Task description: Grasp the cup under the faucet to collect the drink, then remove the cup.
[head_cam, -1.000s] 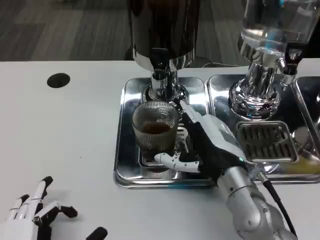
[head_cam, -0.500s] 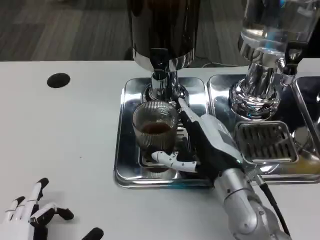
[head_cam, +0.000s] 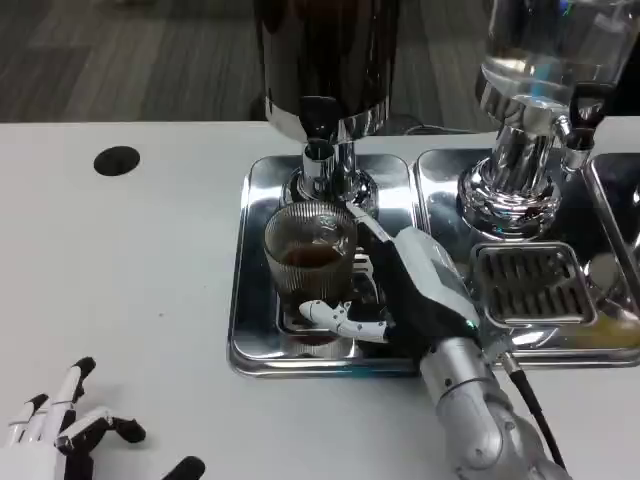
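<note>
A ribbed glass cup (head_cam: 308,255) with dark drink in its lower part stands on the steel drip tray (head_cam: 250,300), right under the faucet (head_cam: 318,150) of the dark dispenser (head_cam: 325,60). My right hand (head_cam: 415,285) is closing around the cup from its right side: the thumb (head_cam: 335,317) lies across the cup's lower front and the fingers (head_cam: 365,222) reach round behind it. My left hand (head_cam: 60,425) rests at the table's near left corner, holding nothing, its fingers apart.
A second dispenser (head_cam: 530,110) with a clear tank stands on its own steel tray (head_cam: 600,340) with a grille to the right. A black round hole (head_cam: 117,160) marks the white table at the far left.
My right hand has slid a little left and closer against the cup, its thumb moving further across the front. The left hand has shifted slightly to the left. The cup has stayed put.
</note>
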